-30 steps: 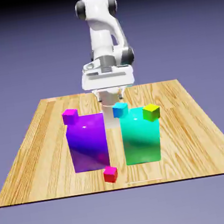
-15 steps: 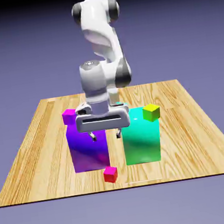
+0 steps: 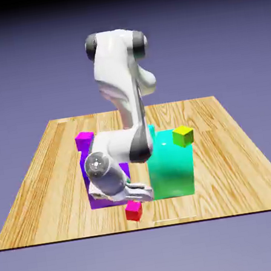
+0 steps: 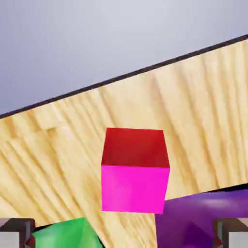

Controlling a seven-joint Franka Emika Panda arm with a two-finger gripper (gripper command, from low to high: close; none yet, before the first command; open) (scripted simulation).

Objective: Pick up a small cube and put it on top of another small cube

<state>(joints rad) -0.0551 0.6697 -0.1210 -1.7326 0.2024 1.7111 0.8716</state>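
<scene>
A tiny red cube [image 3: 134,211] sits on the wooden table [image 3: 42,188] close to its front edge, just in front of the gap between a tall purple block [image 3: 93,169] and a tall teal block [image 3: 173,169]. The white arm's gripper [image 3: 139,193] hangs low and tilted just above and behind it. In the hand view the cube [image 4: 134,169] fills the middle ground ahead of the two grey fingertips [image 4: 14,233], which sit far apart at the bottom corners, so the jaws stand wide with nothing between them.

The cube looks rigid, flat-faced and light; judged from its size, it should lift with little force. Its smooth sides could slip, so the best hold is probably square across two opposite vertical faces, near mid-height.

No container appears on the table. Farther back, a small magenta cube [image 3: 84,140] rests on the purple block's top corner and a small yellow-green cube [image 3: 183,135] on the teal block's. Behind the arm's forearm a sliver of teal-blue shows; what it belongs to cannot be told.
</scene>
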